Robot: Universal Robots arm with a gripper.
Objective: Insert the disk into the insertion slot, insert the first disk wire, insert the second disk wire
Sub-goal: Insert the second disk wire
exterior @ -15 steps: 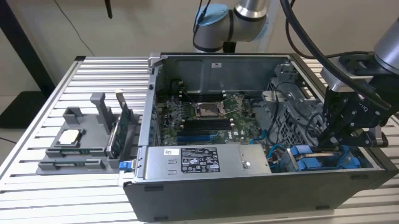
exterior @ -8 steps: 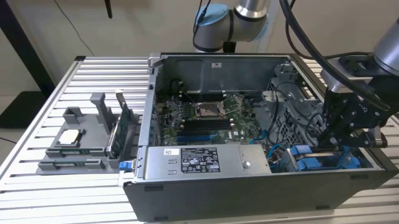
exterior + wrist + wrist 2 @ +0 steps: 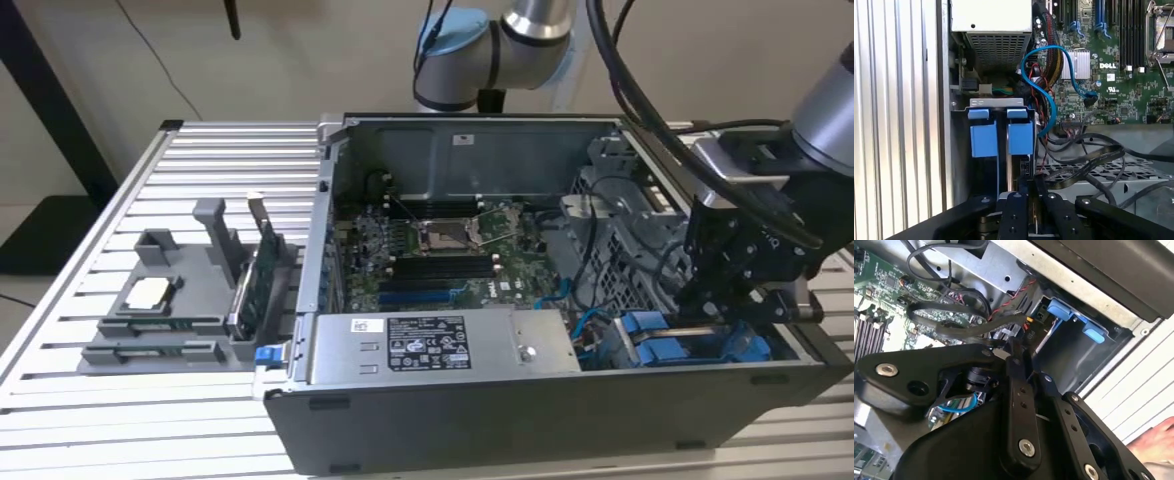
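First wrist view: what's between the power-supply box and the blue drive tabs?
In the first wrist view, a blue cable and bundled wires cross between power-supply box and blue tabs.

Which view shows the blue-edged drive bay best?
The first wrist view: the insertion slot faces the camera, blue tabs side by side. The exterior view shows it partly behind the gripper; the second wrist view shows it obliquely.

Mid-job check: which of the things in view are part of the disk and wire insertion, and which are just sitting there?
Part of the job:
- gripper, down at the drive cage
- insertion slot, blue-edged bay
- blue cable beside the bay

Just lying about:
- power-supply box
- motherboard
- grey parts holder on the table at the exterior view's left
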